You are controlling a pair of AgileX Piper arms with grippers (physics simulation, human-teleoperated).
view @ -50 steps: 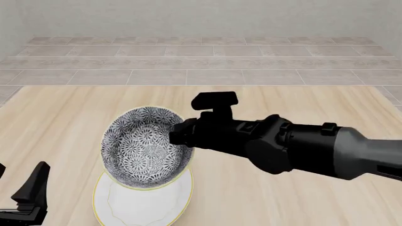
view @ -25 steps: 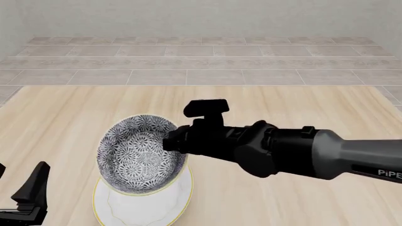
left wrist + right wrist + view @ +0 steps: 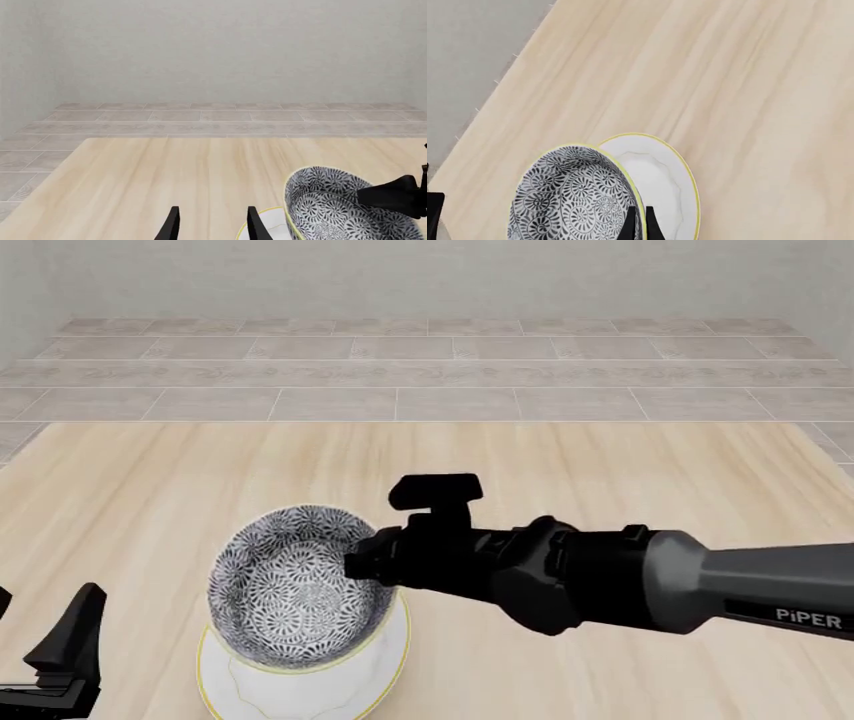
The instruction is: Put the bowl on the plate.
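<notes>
I hold the bowl (image 3: 296, 585) by its right rim with the right gripper (image 3: 363, 566), and in the right wrist view the two fingers (image 3: 629, 226) are almost together with only the thin rim wall between them, so the gripper is closed narrow on the bowl. I took it at the rim because the bowl is deep and too wide to take across, and a pinch on the wall lets me carry it from the side without covering the plate (image 3: 378, 665). The bowl is tilted, its opening turned partly toward the front camera, and it is over the plate, which lies on the table (image 3: 641, 470) near my side at the left. From the pictures I cannot tell if the bottom of the bowl touches the plate already or is just above it. I think the bowl sits a little to the far side of the plate's middle, since more white shows on the near side. The left gripper (image 3: 210, 225) is parked low at the left, its fingers parted and nothing between them; it is kept aside so it does not disturb the placing.
</notes>
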